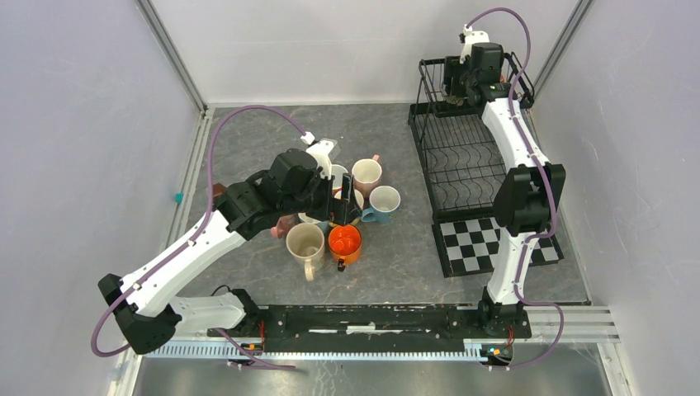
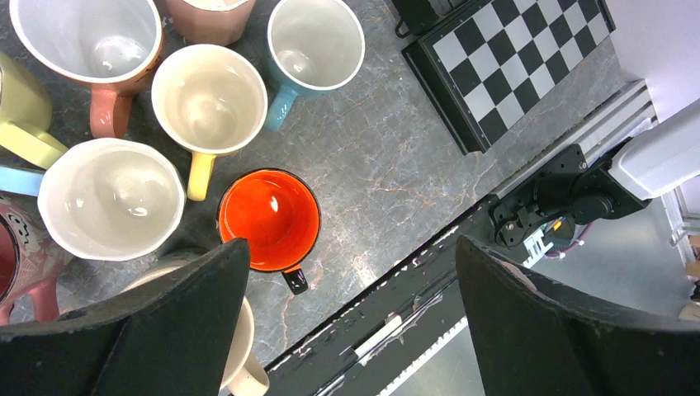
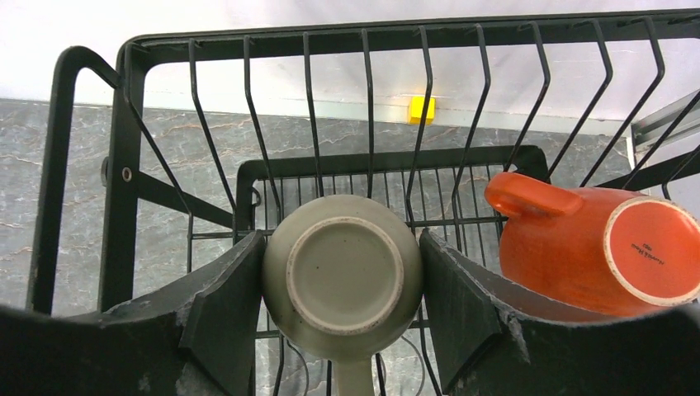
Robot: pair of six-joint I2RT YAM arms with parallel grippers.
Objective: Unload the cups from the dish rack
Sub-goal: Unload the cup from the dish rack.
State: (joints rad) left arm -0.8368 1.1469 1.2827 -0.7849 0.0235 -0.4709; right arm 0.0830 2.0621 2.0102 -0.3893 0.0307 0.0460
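Overhead rear view, left wrist close above cups point(image 2: 268, 216), right facing dish rack point(image 3: 125, 175)

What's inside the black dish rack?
The dish rack holds two cups: a grey-olive mug, bottom up, between the fingers of the right gripper, and an orange mug on its side. The fingers hide the rack below them.
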